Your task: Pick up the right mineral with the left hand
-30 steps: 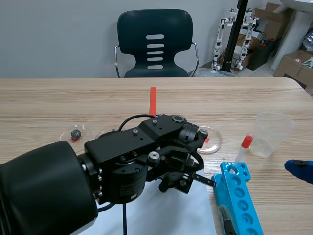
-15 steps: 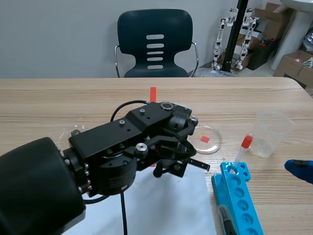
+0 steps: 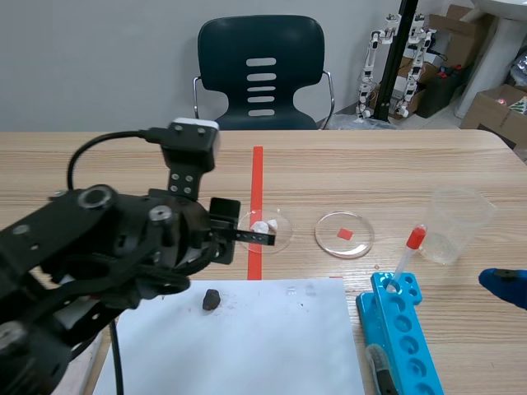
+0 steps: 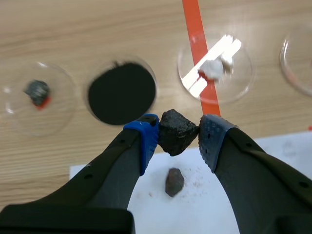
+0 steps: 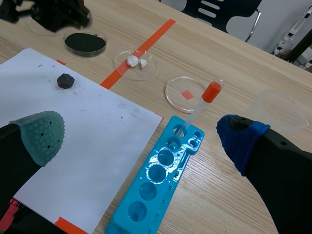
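Observation:
My left gripper (image 4: 178,134) is shut on a dark, angular mineral (image 4: 177,130), held above the white paper (image 4: 229,214). Under it a second, smaller dark mineral (image 4: 174,181) lies on the paper, also seen as a dark mineral (image 3: 212,299) in the scene view and as a dark mineral (image 5: 65,80) in the right wrist view. In the scene view the left arm (image 3: 107,247) is raised at the left and hides the held piece. My right gripper (image 5: 141,134) is open with nothing in it, low at the right near the blue rack (image 5: 161,175).
Ahead of the left gripper stand a dish of black powder (image 4: 122,92), a dish with a small grey stone (image 4: 38,91) and a dish with white pieces (image 3: 265,226). A dish with a red square (image 3: 344,234), a red-capped tube (image 3: 409,251) and a plastic cup (image 3: 457,222) are right.
The left arm has risen from low over the paper and swung left with the mineral. The paper and the remaining mineral are now uncovered. The right arm has not moved.

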